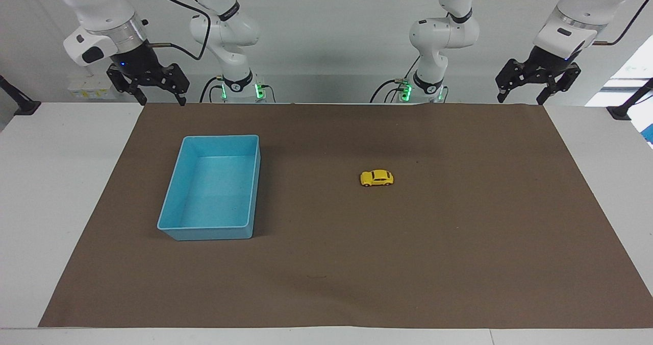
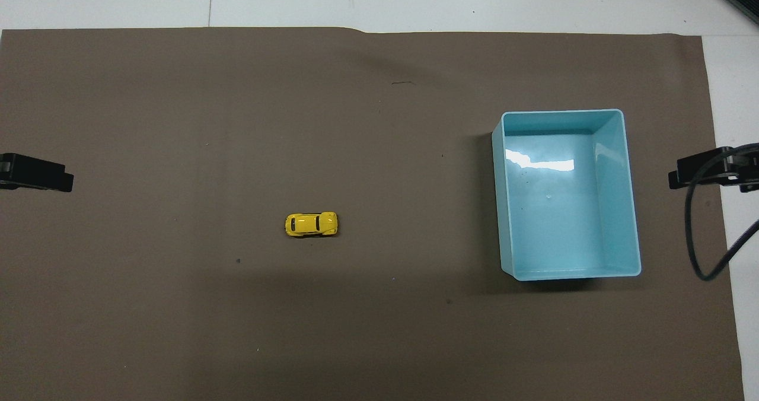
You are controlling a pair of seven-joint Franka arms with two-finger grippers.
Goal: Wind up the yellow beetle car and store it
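Fingers [image 1: 158, 87] spread; blue bin [image 1: 173, 192] empty.

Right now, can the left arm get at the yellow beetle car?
Probably yes. The yellow beetle car sits alone on the brown mat with nothing around it, and the left gripper waits raised and open at its end.

A white table [image 1: 61, 192] carries a large brown paper sheet [image 1: 326, 263] that covers most of its top, leaving bare white strips at both ends of the sheet. A plain pale grey wall [image 1: 331, 39] rises just past the sheet's robot-side edge. Daylight brightens a window [image 1: 630, 67] near the sheet's corner.
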